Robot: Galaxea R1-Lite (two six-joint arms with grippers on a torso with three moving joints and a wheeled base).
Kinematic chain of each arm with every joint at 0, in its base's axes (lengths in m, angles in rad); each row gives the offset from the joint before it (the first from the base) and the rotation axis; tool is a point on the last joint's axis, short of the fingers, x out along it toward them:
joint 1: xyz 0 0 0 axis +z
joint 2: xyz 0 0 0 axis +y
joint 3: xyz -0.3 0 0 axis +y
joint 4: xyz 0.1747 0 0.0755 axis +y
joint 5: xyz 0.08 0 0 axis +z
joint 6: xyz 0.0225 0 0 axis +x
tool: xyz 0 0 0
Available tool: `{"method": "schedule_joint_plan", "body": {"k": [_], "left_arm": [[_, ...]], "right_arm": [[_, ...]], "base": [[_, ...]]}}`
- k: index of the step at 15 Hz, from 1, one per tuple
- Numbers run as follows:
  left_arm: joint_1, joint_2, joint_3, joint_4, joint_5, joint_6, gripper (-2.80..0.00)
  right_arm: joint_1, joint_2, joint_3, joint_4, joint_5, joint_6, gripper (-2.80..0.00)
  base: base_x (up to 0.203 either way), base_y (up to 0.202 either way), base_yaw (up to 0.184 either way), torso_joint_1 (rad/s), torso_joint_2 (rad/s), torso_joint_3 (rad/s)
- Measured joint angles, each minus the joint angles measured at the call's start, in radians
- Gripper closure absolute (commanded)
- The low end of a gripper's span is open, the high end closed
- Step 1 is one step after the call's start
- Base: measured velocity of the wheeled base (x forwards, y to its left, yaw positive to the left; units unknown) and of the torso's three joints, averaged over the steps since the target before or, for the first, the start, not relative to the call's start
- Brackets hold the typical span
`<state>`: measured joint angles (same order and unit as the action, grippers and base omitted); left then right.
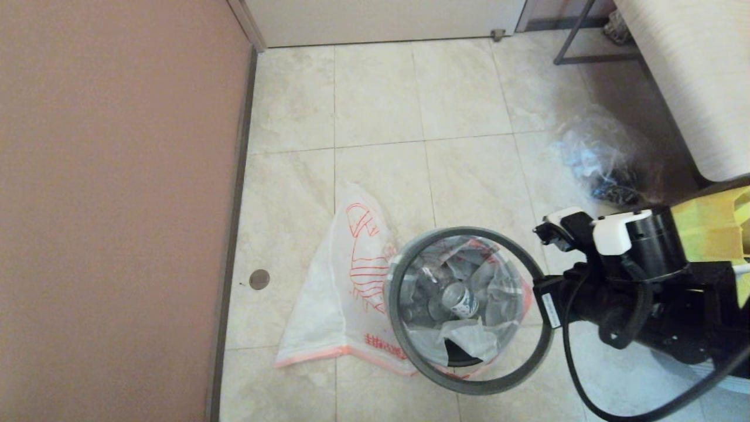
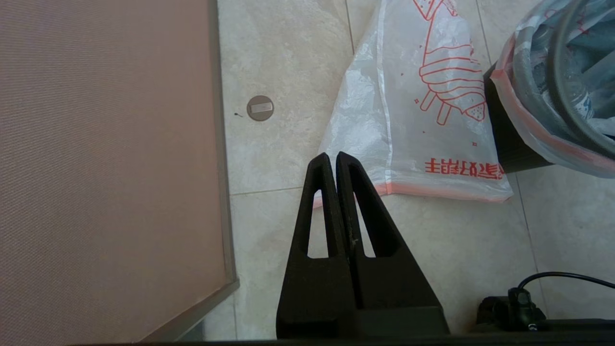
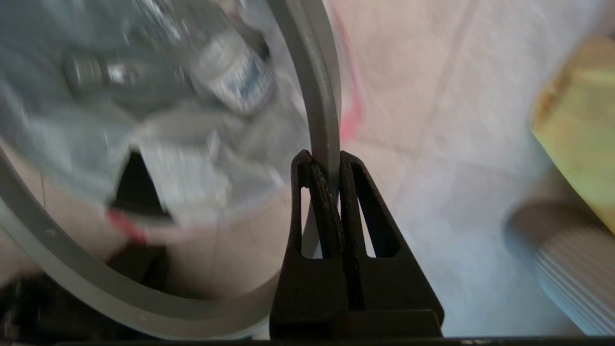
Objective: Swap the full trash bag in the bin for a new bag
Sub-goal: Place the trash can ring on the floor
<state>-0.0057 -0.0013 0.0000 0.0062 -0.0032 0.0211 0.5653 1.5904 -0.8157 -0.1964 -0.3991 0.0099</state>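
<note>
The bin [image 2: 504,134] is a small black bucket on the tiled floor. In it sits the full trash bag [image 1: 469,293], with its pink-orange band [image 2: 528,129] folded over the bucket's edge. My right gripper [image 3: 325,158] is shut on the thin grey ring [image 1: 469,387], which tilts loosely above the bin. The ring [image 3: 317,86] passes between the fingertips. The new bag [image 1: 345,293] lies flat on the floor to the left of the bin, red drawing up. My left gripper [image 2: 331,156] is shut and empty, high over the floor near the new bag's [image 2: 418,105] hem.
A brown wall panel [image 1: 117,205] runs along the left, with a round floor drain [image 1: 259,279] beside it. A clear bag with dark contents [image 1: 597,158] lies at the right. A yellow bag [image 1: 715,223] and white furniture [image 1: 691,70] are further right.
</note>
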Motion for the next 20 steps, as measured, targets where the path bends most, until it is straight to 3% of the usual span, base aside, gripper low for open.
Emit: {"method": "schedule_joint_plan", "body": {"k": [4, 8, 13, 16, 20], "left_arm": [[0.0, 0.0, 0.0, 0.0, 0.0, 0.0, 0.0], [0.0, 0.0, 0.0, 0.0, 0.0, 0.0, 0.0], [0.0, 0.0, 0.0, 0.0, 0.0, 0.0, 0.0], [0.0, 0.0, 0.0, 0.0, 0.0, 0.0, 0.0], [0.0, 0.0, 0.0, 0.0, 0.0, 0.0, 0.0]], "right_arm": [[-0.013, -0.206, 0.067, 0.189, 0.0, 0.019, 0.0], [-0.142, -0.396, 0.234, 0.287, 0.003, 0.023, 0.0], [-0.247, -0.57, 0.38, 0.398, 0.002, 0.022, 0.0], [-0.337, -0.626, 0.408, 0.512, 0.012, 0.021, 0.0], [-0.371, -0.552, 0.452, 0.476, 0.035, 0.017, 0.0]], "base": [[0.0, 0.0, 0.0, 0.0, 0.0, 0.0], [0.0, 0.0, 0.0, 0.0, 0.0, 0.0], [0.0, 0.0, 0.0, 0.0, 0.0, 0.0], [0.0, 0.0, 0.0, 0.0, 0.0, 0.0], [0.0, 0.0, 0.0, 0.0, 0.0, 0.0]]}}
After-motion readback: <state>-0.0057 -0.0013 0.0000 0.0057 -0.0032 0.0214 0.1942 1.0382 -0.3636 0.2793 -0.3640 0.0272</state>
